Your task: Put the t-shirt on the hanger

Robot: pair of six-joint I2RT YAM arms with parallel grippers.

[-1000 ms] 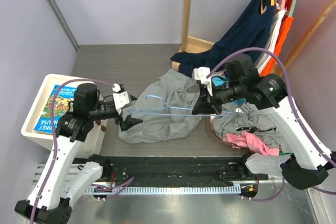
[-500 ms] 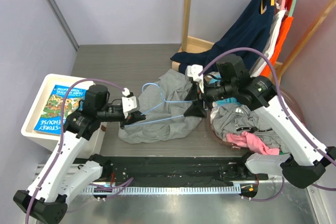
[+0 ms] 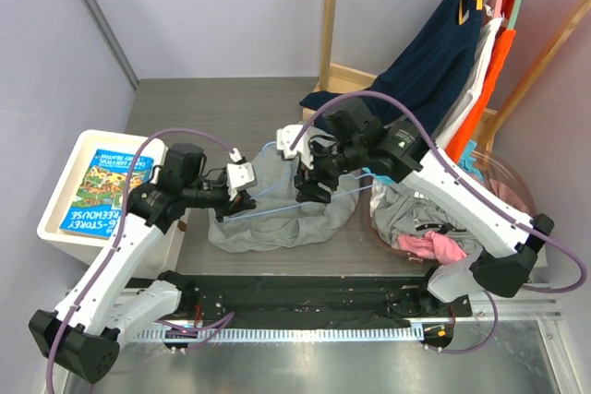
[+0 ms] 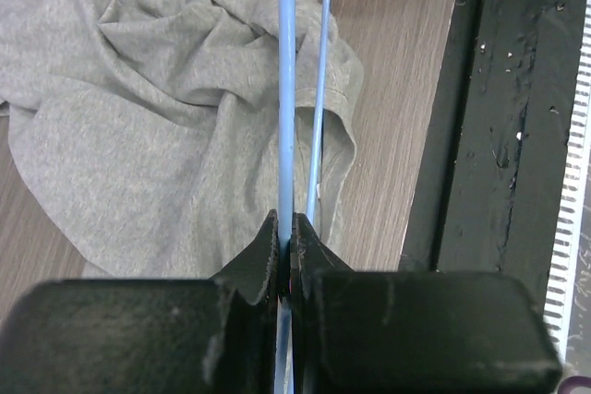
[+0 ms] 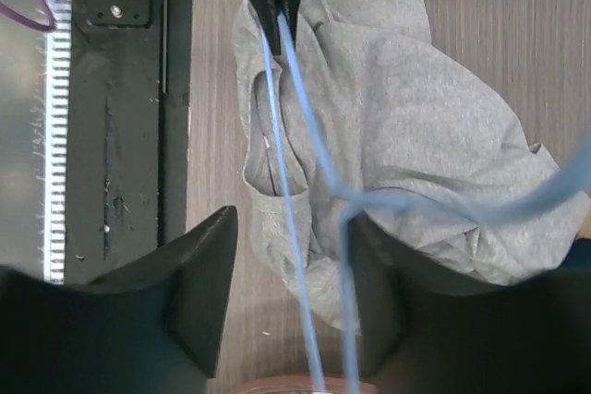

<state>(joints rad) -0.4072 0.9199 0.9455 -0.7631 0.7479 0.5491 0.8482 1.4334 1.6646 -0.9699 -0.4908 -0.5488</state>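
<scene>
The light-grey t-shirt (image 3: 268,228) lies crumpled on the wooden table between the two arms, and fills the left of the left wrist view (image 4: 157,108). My left gripper (image 3: 226,211) (image 4: 284,225) is shut on one wire of the thin pale-blue hanger (image 4: 285,89), which stretches from it over the shirt. My right gripper (image 3: 310,189) (image 5: 291,228) is open above the shirt (image 5: 425,126). Two hanger wires (image 5: 283,164) run through the gap between its fingers, one close along the right finger.
A white box holding a book (image 3: 100,193) stands at the left. A navy garment (image 3: 429,57) and other clothes hang on the wooden rack at the back right. A basket of mixed clothes (image 3: 434,223) sits at the right. A black rail (image 3: 305,300) runs along the near edge.
My left gripper has closed on the hanger and moved down. My right gripper has opened, released the hanger and swung left over the shirt.
</scene>
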